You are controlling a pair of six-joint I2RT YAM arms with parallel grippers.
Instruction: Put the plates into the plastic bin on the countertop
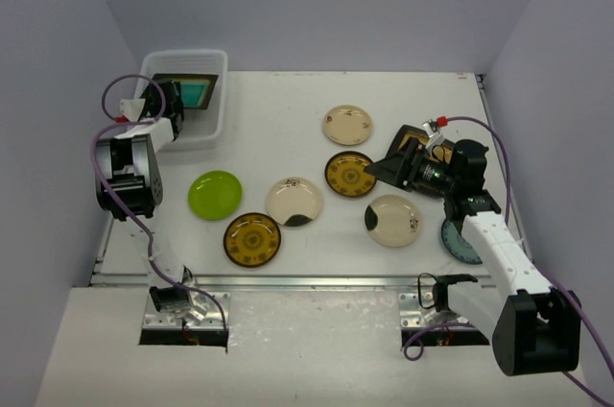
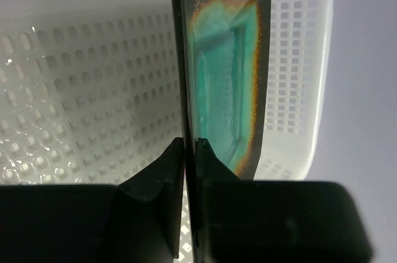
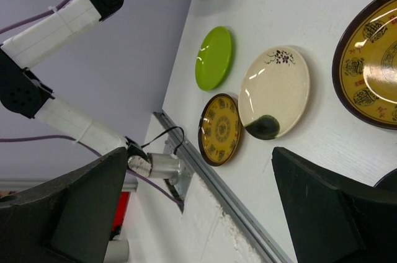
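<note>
My left gripper is shut on the edge of a dark square plate with a teal centre, held inside the plastic bin at the back left. On the countertop lie a lime-green plate, two brown-yellow plates, three cream plates and a blue-patterned plate, which my right arm partly hides. My right gripper hangs open and empty beside the mustard square plate.
The metal rail runs along the countertop's front edge, with both arm bases below it. Purple cables loop beside each arm. Lavender walls close in the left, back and right sides.
</note>
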